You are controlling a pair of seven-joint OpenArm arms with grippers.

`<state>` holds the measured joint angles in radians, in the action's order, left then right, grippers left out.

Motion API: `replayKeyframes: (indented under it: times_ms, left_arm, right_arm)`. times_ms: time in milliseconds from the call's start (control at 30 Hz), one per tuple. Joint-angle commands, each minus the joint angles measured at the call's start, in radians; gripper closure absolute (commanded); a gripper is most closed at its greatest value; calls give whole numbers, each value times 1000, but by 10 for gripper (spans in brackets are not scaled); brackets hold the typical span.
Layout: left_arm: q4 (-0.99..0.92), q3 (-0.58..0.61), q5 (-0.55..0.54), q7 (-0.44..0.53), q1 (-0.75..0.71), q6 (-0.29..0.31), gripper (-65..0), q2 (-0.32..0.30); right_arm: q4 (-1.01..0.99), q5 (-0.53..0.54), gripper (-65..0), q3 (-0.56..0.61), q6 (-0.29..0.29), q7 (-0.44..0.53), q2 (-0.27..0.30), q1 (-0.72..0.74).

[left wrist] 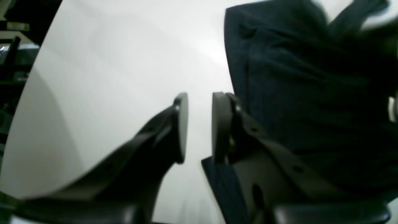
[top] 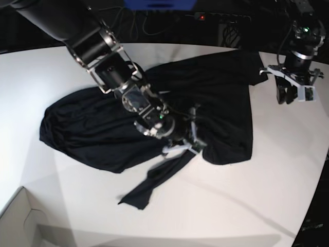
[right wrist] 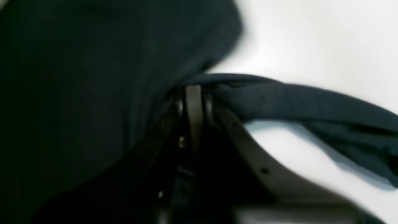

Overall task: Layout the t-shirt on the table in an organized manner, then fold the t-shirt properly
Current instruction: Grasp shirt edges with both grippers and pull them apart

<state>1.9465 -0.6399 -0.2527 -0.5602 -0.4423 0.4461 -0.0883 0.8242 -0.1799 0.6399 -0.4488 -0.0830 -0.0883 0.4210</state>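
Observation:
The black t-shirt [top: 92,128] lies crumpled across the middle of the white table [top: 247,195], with one strip trailing toward the front. My right gripper [top: 184,144] reaches in from the upper left and is shut on a fold near the shirt's front edge. In the right wrist view the right gripper [right wrist: 194,93] pinches the t-shirt [right wrist: 93,77], and a band of cloth stretches off to the right. My left gripper [top: 289,98] hangs above the table just past the shirt's right side. In the left wrist view the left gripper [left wrist: 199,124] is open and holds nothing, with the t-shirt [left wrist: 311,93] beside it.
A pale cardboard box corner [top: 20,221] sits at the front left. The table's curved edge runs down the right side, with dark clutter and cables behind the far edge. Bare white table [left wrist: 108,77] lies left of the left gripper.

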Motion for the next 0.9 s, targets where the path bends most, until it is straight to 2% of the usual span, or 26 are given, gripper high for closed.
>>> replayKeyframes:
  times_ms: [0, 133, 333, 467, 567, 667, 767, 867]
  left_arm:
    - [15, -5, -10, 25, 0, 1, -133, -14]
    - [15, -5, -10, 25, 26, 1, -133, -15]
    - [20, 35, -12, 25, 72, 1, -133, -14]
    - [17, 122, -1, 25, 142, -2, -133, -14]
    - [3, 229, 2, 16, 231, -11, -134, -11]
    - [-55, 337, 33, -73, 360, -13, -134, -5]
    - [-192, 414, 85, -153, 509, -13, -134, 57]
    - [-382, 430, 137, -160, 647, -13, -134, 118]
  right_arm:
    - [65, -2, 0, -5, -11, -11, 9, 3]
    - [257, 1, 0, -32, -11, -21, 42, -41]
    - [387, -2, 0, -262, -11, -24, 45, -80]
    - [435, -2, 0, -424, -11, -103, 49, -84]
    - [475, -2, 0, -533, -11, -188, 89, -98]
    - [521, -2, 0, -599, -11, -232, 135, -144]
    - [582, 1, 0, -648, -11, -234, 186, -215]
    - [639, 1, 0, -684, -12, -235, 209, -290]
